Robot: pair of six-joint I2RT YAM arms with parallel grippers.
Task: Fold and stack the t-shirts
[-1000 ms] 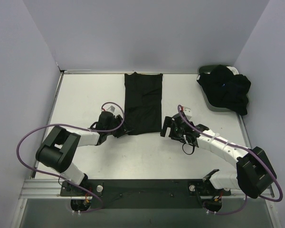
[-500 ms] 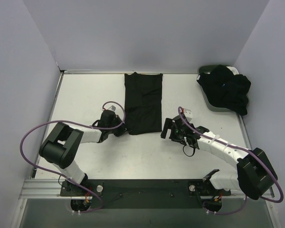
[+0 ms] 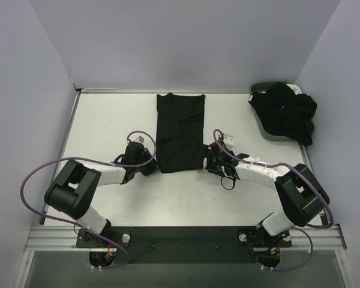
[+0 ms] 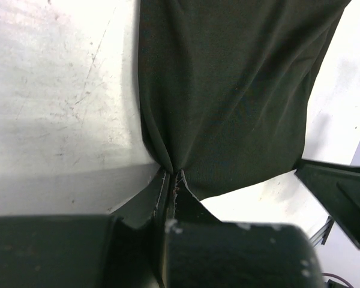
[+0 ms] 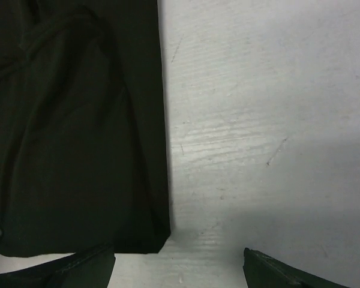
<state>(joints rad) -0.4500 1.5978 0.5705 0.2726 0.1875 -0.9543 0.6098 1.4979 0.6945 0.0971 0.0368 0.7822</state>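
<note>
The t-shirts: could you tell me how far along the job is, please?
Done: one black t-shirt lies folded into a strip. In hand: left gripper pinches its near corner; right gripper open beside the other. Left: the heap on the basket.
</note>
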